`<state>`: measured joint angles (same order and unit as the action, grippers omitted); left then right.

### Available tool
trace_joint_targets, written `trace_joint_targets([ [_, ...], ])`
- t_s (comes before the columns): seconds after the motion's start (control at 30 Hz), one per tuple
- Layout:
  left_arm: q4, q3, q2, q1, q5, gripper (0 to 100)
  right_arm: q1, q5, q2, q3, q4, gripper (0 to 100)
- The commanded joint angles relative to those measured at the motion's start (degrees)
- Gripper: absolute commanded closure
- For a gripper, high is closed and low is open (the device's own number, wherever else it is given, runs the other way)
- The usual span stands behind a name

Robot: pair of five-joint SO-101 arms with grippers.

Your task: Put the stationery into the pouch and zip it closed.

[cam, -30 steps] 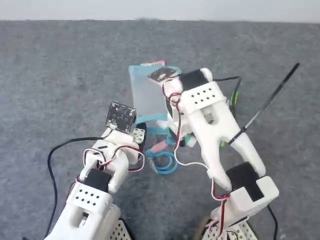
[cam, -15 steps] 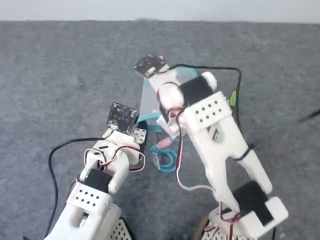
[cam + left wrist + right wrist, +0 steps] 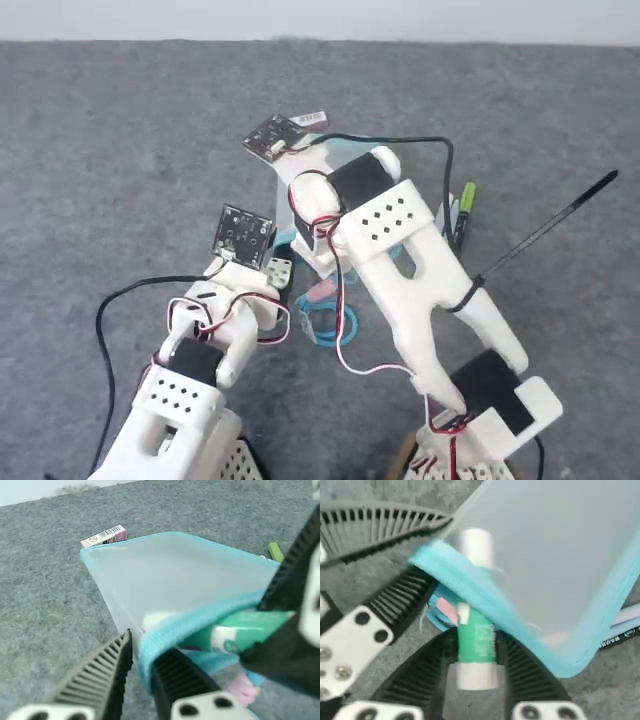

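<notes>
**High view.** The right arm's wrist lies over the pouch (image 3: 284, 200), so only a strip of its translucent wall is visible. The pouch mouth and both sets of fingertips are hidden. Behind the pouch, a small barcoded box (image 3: 312, 118) lies on the grey mat (image 3: 120, 140). A green marker (image 3: 466, 194) and dark pens (image 3: 456, 222) lie just beside the arm's far side, partly covered by it. A blue cord loop (image 3: 332, 325) and a pink tab (image 3: 320, 292) lie on the mat between the two arms.

**Left wrist view.** The left gripper (image 3: 142, 651) has its ribbed fingers (image 3: 107, 672) pressed together on the pouch's blue zipper edge, holding the mouth up off the mat. A green glue stick (image 3: 245, 629) sits at the mouth, its rear end cut off behind the dark bulk of the other arm's gripper. The box shows past the pouch's far corner, and only a tip of the marker can be seen.

**Right wrist view.** The right gripper (image 3: 476, 638) pinches the glue stick by its green barrel. The white front end is inside the pouch and shows as a blur through the wall. How far it has gone in cannot be told. The left gripper appears at one side, clamped on the zipper edge. The pens lie under the pouch's corner, where the frame cuts them off.
</notes>
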<state>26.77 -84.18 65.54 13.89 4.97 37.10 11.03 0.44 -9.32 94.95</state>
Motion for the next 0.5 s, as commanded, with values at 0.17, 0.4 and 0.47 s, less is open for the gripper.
trace_joint_targets([
  [0.17,-0.88,1.19,0.53,0.7,-0.26,99,0.04,0.7,-5.05,-3.16,-3.74,79.8],
  [0.4,-0.88,1.54,0.88,-4.57,0.26,99,-5.67,3.08,-18.42,-2.55,4.26,80.0],
  [0.47,-0.7,2.15,0.88,-7.12,0.79,99,-12.35,3.08,-19.47,-0.88,6.55,80.0],
])
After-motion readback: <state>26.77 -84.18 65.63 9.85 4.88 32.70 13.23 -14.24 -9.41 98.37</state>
